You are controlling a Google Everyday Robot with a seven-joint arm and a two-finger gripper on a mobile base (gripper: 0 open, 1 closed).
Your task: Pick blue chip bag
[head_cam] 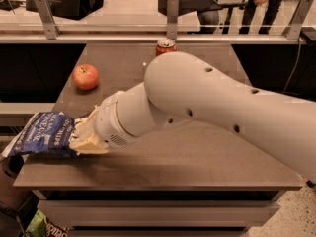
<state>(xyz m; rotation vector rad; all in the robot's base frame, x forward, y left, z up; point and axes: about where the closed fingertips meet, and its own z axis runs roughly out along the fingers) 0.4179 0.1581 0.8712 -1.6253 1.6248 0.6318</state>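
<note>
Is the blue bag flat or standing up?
Flat: the crinkled dark-blue foil chip bag lies on the brown table, cream two-finger gripper at its right end.

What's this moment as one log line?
gripper: at right edge of blue chip bag | blue chip bag: on table front-left corner | apple, red can: farther back
</note>
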